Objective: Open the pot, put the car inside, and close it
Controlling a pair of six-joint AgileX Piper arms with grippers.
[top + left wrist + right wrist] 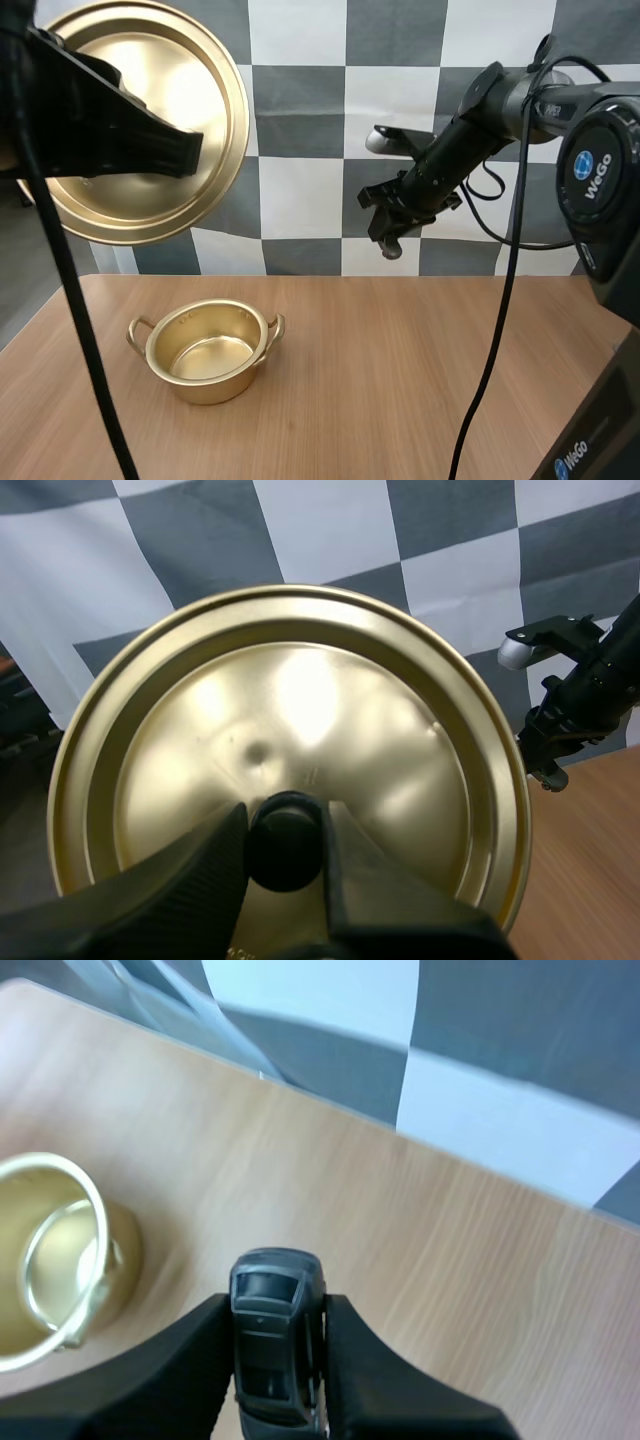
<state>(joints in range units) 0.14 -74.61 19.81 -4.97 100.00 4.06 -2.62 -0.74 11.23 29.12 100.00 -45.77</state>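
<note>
Holding the lid aloft, my left gripper pinches its black knob between the fingers, well above the table. Below and right of those fingers the pot stands open and empty. My right gripper clamps the car between its tips, high and right of the pot. Delivering the car is the step in hand, I judge: the tips must travel left over the pot's mouth, lower, then let go.

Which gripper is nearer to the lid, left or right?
Left. The left gripper pinches the knob of the lid; the right gripper, holding the car, hangs apart to the lid's right.
</note>
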